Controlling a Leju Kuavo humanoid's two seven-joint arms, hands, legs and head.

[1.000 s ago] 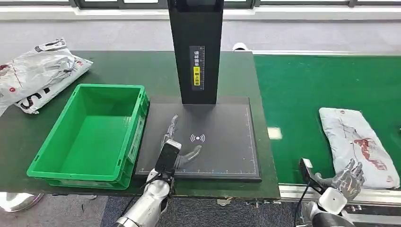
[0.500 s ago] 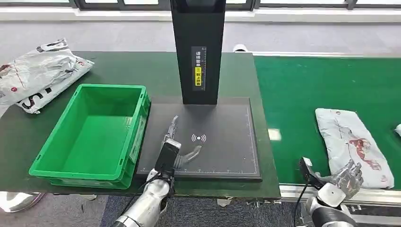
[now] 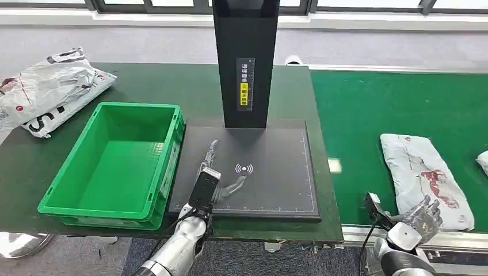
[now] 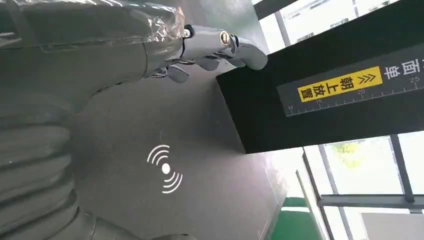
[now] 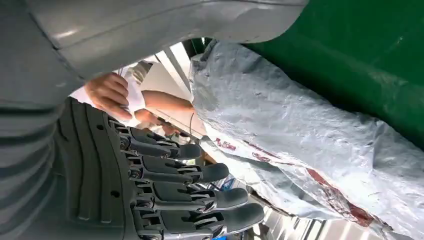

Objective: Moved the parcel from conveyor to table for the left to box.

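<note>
A grey plastic parcel (image 3: 424, 178) with red print lies on the green conveyor belt (image 3: 368, 115) at the right. My right hand (image 3: 424, 217) hovers open at the belt's near edge, just in front of the parcel's near end; in the right wrist view the parcel (image 5: 310, 130) lies close beyond the spread fingers (image 5: 200, 195). My left hand (image 3: 216, 175) hovers open above the black scanner pad (image 3: 276, 184), holding nothing. An empty green box (image 3: 115, 164) stands left of the pad.
A black scanner post (image 3: 246, 63) rises at the back of the pad. Another grey parcel (image 3: 49, 89) lies on the dark table at far left. A second parcel's edge (image 3: 482, 161) shows on the belt at far right. A person's hand (image 5: 107, 92) appears beyond the belt.
The parcel has drifted left along the belt toward my right hand. A second parcel's edge has come in at far right. Both hands stay nearly where they were.
</note>
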